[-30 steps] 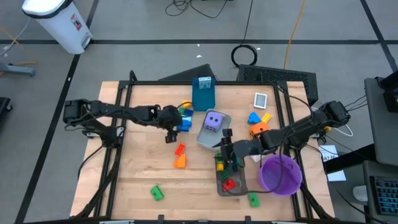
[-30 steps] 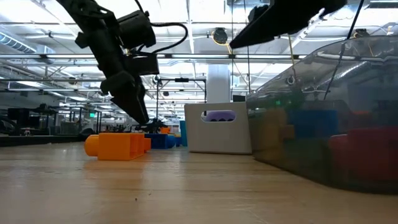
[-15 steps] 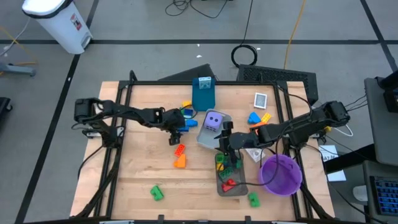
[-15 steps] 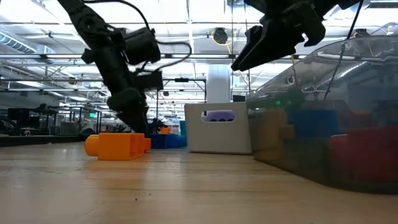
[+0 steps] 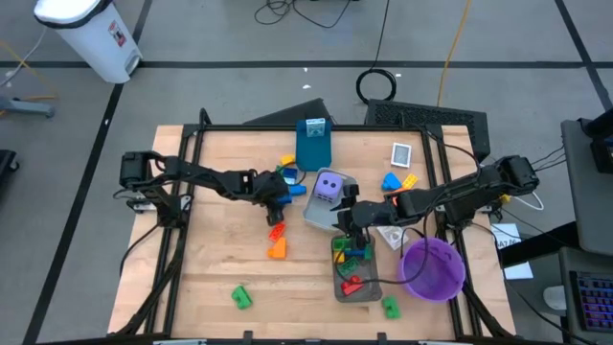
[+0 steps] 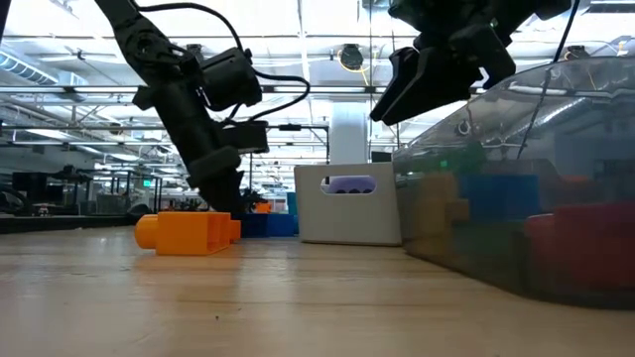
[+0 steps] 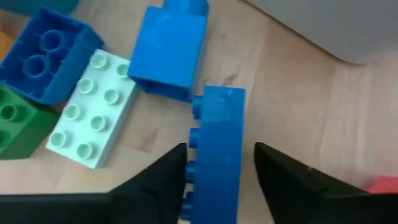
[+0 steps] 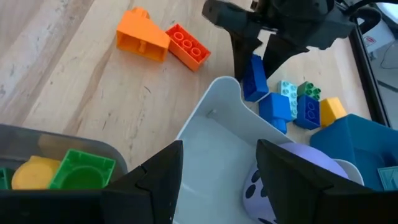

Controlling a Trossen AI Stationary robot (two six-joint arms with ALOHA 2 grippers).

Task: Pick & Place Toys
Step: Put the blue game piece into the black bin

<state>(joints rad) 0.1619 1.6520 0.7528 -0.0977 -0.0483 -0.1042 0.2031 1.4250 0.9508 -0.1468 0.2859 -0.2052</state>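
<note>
Blue brick is seen in the left wrist view standing on edge between the spread fingers of the left tool, beside other blue, green and mint bricks on the bench. From above, the left tool is placed left of the grey tray holding the purple die. The right tool hangs spread and empty above that tray.

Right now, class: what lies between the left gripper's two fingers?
A blue brick stands on edge between the left gripper's fingers, studs facing one finger; the left wrist view shows it best.
</note>
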